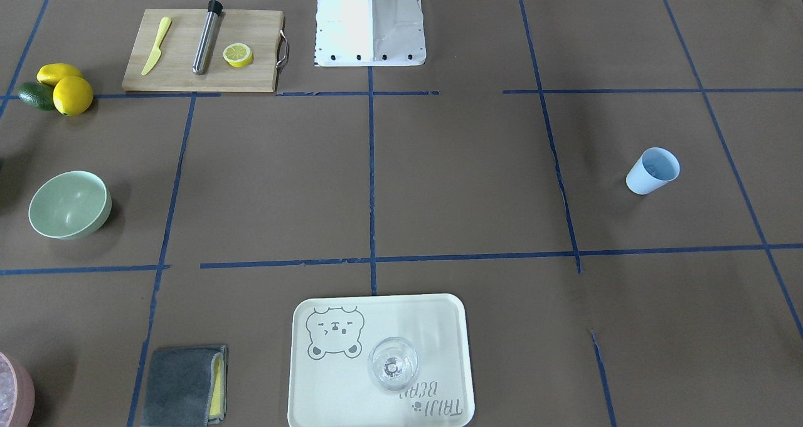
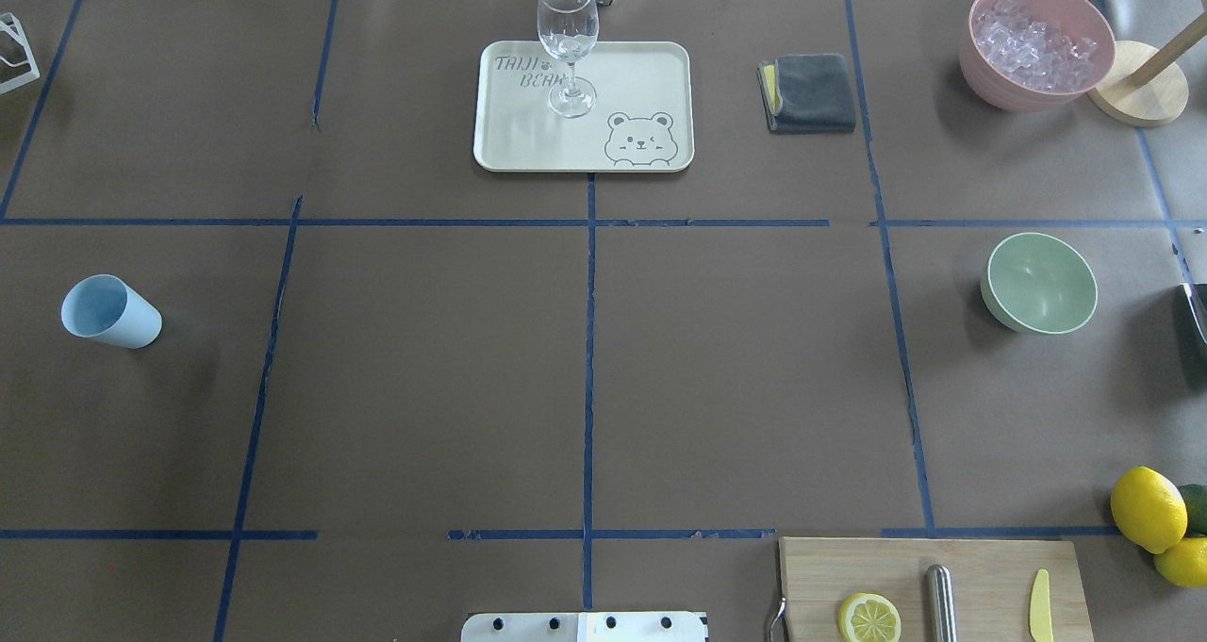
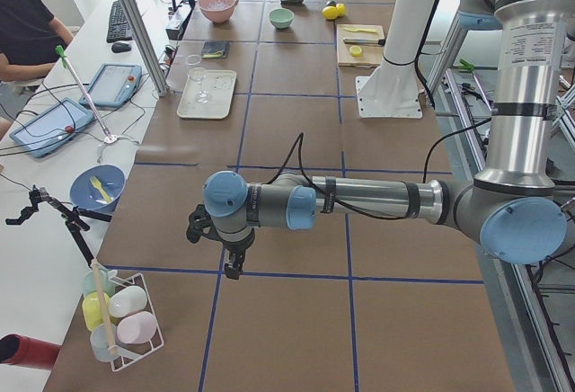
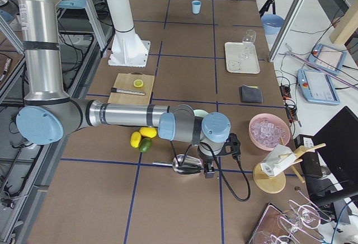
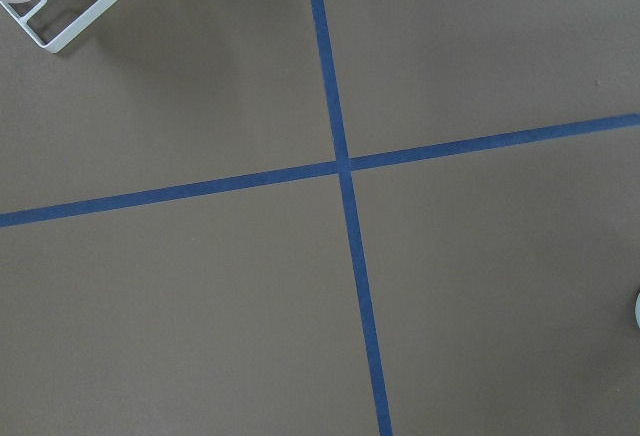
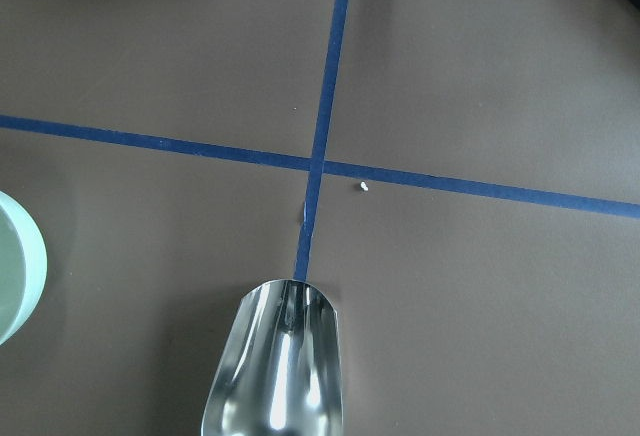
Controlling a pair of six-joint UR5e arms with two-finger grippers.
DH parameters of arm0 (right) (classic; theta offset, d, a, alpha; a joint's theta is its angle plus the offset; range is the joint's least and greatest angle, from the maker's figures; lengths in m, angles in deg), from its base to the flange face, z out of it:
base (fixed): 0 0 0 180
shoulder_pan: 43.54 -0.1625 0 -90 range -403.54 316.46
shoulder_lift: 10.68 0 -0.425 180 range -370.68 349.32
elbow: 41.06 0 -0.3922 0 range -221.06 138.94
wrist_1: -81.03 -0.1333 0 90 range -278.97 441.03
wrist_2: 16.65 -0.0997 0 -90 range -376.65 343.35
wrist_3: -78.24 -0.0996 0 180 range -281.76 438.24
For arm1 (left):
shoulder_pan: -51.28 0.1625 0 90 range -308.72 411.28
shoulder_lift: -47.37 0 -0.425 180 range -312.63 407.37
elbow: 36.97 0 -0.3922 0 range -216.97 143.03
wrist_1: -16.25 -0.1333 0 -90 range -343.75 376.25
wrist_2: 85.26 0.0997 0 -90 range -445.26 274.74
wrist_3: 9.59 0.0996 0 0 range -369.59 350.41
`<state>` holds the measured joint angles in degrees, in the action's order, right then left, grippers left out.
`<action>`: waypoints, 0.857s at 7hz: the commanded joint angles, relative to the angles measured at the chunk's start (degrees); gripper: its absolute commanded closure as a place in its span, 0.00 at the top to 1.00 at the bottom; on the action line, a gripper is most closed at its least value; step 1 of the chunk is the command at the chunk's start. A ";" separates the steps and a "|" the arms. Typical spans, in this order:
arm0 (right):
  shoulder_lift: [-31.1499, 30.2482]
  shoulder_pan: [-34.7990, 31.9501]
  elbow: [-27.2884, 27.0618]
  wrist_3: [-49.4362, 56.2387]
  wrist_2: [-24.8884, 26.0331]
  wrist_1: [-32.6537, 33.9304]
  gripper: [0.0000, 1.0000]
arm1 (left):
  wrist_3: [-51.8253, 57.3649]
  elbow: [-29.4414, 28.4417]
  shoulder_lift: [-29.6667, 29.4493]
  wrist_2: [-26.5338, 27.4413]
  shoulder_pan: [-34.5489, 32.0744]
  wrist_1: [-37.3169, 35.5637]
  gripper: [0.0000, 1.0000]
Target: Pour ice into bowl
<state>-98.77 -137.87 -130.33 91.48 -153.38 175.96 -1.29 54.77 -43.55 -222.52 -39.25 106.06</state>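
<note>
Frankly, I cannot tell whether my right gripper or left gripper is clamped or parted. A shiny metal scoop juts out at my right one, near the pale mint-green round bowl; clear ice cubes fill the pink round container beyond.

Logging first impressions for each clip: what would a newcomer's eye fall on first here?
The pink bowl heaped with ice at the table's far right corner stands out most. The empty green bowl sits nearer the robot on the same side. In the right wrist view, a shiny, empty scoop fills the lower frame.
</note>
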 commanded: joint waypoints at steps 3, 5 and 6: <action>0.19 0.02 -0.38 -2.08 -0.30 0.00 1.00 | 0.05 0.89 -0.05 0.15 0.00 0.11 1.00; 0.28 1.07 -0.46 -2.43 -0.74 -4.36 1.00 | 0.05 2.29 -0.49 0.06 0.09 0.72 1.00; 1.85 2.04 -0.64 -4.34 -0.65 -4.83 1.00 | 0.05 2.38 -1.45 -0.03 0.18 1.42 1.00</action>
<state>-98.18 -136.91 -130.68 88.77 -153.96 172.66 -1.22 56.79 -44.12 -222.43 -39.16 106.79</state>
